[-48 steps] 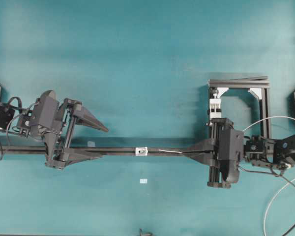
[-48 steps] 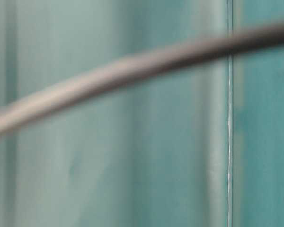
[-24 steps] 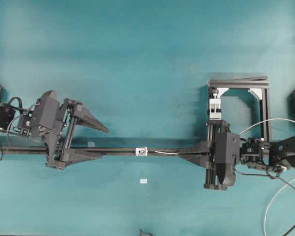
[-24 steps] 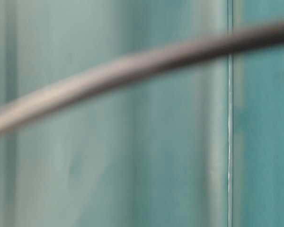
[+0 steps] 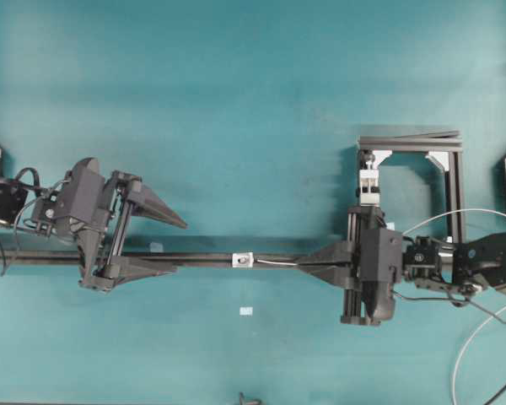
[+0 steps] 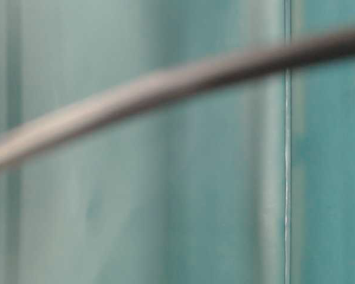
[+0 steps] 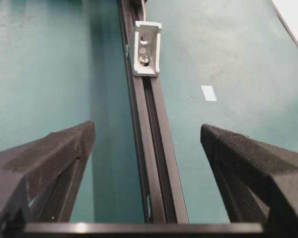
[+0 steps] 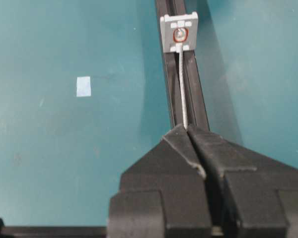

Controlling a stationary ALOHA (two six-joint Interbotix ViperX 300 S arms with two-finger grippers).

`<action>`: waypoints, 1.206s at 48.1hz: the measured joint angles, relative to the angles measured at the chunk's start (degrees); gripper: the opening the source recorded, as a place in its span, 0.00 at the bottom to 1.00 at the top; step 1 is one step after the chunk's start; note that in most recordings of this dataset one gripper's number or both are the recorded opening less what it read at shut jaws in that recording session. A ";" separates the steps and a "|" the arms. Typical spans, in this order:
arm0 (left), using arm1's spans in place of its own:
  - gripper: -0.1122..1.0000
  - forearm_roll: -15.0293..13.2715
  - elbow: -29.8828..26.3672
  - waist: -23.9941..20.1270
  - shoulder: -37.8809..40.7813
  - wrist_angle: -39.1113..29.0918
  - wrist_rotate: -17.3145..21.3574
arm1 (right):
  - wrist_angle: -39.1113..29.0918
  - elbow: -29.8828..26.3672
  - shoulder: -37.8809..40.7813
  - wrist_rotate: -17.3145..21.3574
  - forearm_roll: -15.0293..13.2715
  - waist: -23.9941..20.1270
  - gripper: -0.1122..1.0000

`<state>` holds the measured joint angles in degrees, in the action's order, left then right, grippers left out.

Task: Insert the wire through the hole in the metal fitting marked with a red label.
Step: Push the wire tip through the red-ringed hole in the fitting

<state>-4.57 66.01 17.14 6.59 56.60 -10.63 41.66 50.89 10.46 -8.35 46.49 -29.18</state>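
- Since the earlier overhead frames, the right gripper [image 5: 308, 260] has advanced leftward along the black rail [image 5: 202, 256], and the wire [image 5: 274, 262] tip has closed from well apart to just beside the metal fitting [image 5: 243, 259]. The left arm has not shifted.
- Overhead view: the fitting sits on the rail about midway between the two grippers. The left gripper [image 5: 179, 245] straddles the rail with its fingers spread and holds nothing. A small white tape patch [image 5: 246, 311] lies on the teal table [image 5: 236, 101] below the rail. A black frame [image 5: 413, 177] stands at the upper right.
- Table-level view: only a blurred cable [image 6: 165, 83] crossing a teal background; no task information.
- Left wrist view: the fitting [image 7: 146, 47] shows its unlabelled face, bolted to the rail [image 7: 156, 163]. The left fingers [image 7: 44, 158] stand either side of the rail, clear of it.
- Right wrist view: the right gripper [image 8: 187, 130] is clenched on the wire [image 8: 182, 84], which runs straight ahead to the hole [image 8: 180, 35] ringed in red on the fitting [image 8: 179, 31]. The tip meets the ring; whether it has entered cannot be told.
- Step in hand: insertion, at the point of entry. The next move calls for a slow feed along the rail axis, with the tip kept centred so that the thin wire does not buckle.
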 measured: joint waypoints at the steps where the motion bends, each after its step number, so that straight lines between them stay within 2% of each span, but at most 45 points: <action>1: 0.62 0.00 0.00 -0.09 0.00 0.00 0.00 | 0.09 -0.18 0.09 0.00 -0.09 0.09 0.09; 58: 0.62 0.00 0.00 0.00 0.00 -0.09 0.00 | 0.00 -2.11 1.41 -0.62 -0.97 2.11 0.09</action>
<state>-4.57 66.01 17.14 6.59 56.51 -10.63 41.66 48.78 11.87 -8.96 45.53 -27.07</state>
